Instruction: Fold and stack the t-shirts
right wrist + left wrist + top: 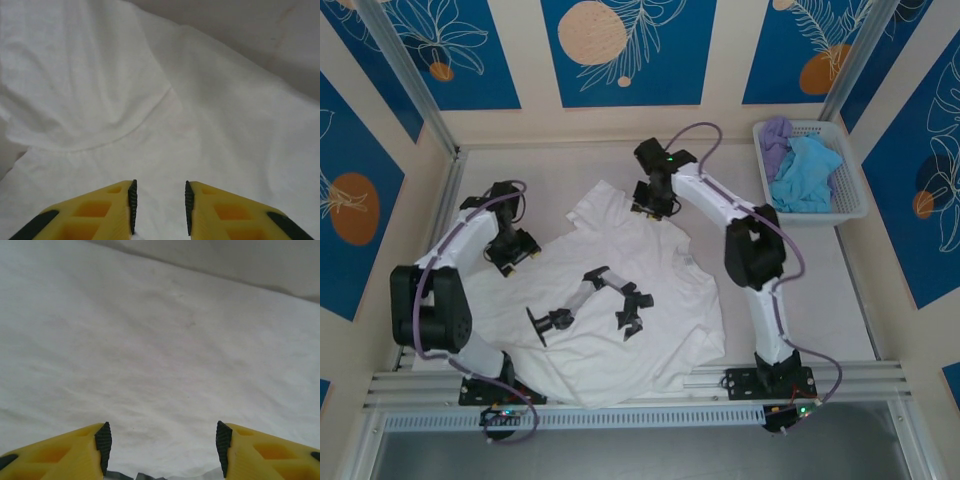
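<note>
White t-shirt (pixel 672 300) lies under left gripper (pixel 162 441), wide, and right gripper (pixel 159 201), narrow; basket (pixel 853 185) far right.

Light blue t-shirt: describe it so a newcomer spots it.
On the pale table, far right corner, sits a white plastic lattice basket. Inside, the crumpled light blue t-shirt takes most of the room; the lavender t-shirt is tucked in the far left corner.

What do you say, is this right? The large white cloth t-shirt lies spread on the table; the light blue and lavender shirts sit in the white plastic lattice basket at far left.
Wrong side: the white plastic lattice basket holding the light blue shirt and lavender shirt stands at the far right, as the top external view shows. The rest holds.
</note>
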Robot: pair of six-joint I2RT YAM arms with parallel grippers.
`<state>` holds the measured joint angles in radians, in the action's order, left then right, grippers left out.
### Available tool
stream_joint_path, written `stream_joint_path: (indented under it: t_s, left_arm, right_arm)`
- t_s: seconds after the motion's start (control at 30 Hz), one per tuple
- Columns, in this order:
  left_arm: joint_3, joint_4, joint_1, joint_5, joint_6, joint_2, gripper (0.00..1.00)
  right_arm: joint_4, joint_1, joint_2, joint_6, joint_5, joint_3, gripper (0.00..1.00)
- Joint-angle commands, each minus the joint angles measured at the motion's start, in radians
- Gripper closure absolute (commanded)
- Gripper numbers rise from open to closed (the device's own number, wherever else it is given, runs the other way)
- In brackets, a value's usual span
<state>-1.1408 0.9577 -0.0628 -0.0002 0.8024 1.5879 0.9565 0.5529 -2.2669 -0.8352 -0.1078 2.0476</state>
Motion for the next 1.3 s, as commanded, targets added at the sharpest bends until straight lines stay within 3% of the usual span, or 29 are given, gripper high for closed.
stream_joint_path:
  t_s: [0.0, 0.17, 0.37, 0.5, 0.67, 0.9, 0.97, 1.13, 1.27]
  left_arm:
    - [0.002, -0.038, 0.001, 0.031, 0.014, 0.059, 0.43]
    - [-0.003, -0.110, -0.002, 0.078, 0.035, 0.186, 0.46]
    - [-0.122, -0.124, -0.032, 0.083, 0.035, 0.358, 0.47]
    - [-0.286, -0.102, -0.077, 0.073, 0.007, 0.484, 0.48]
    - [-0.633, -0.030, -0.132, 0.065, -0.032, 0.692, 0.48]
    - [-1.379, 0.130, -0.157, 0.080, -0.076, 1.077, 0.46]
    - [-1.503, 0.114, -0.150, 0.101, -0.066, 1.145, 0.44]
    - [-1.562, -0.009, -0.122, 0.175, -0.026, 1.152, 0.36]
    - [-1.566, 0.046, -0.108, 0.114, -0.087, 1.017, 0.23]
  right_arm:
    - [0.145, 0.009, -0.159, 0.034, 0.047, 0.209, 0.67]
    - [0.218, -0.005, -0.359, 0.032, 0.090, 0.452, 0.67]
    - [0.228, -0.072, -0.401, -0.018, 0.080, 0.431, 0.67]
    - [0.225, -0.146, -0.402, -0.040, 0.081, 0.417, 0.67]
    - [0.205, -0.237, -0.405, -0.067, 0.095, 0.432, 0.66]
    - [0.138, -0.343, -0.491, -0.106, 0.087, 0.618, 0.63]
    - [0.093, -0.361, -0.519, -0.100, 0.083, 0.668, 0.62]
    - [-0.015, -0.400, -0.521, -0.133, 0.127, 0.724, 0.55]
    - [-0.040, -0.385, -0.403, -0.080, 0.132, 0.760, 0.42]
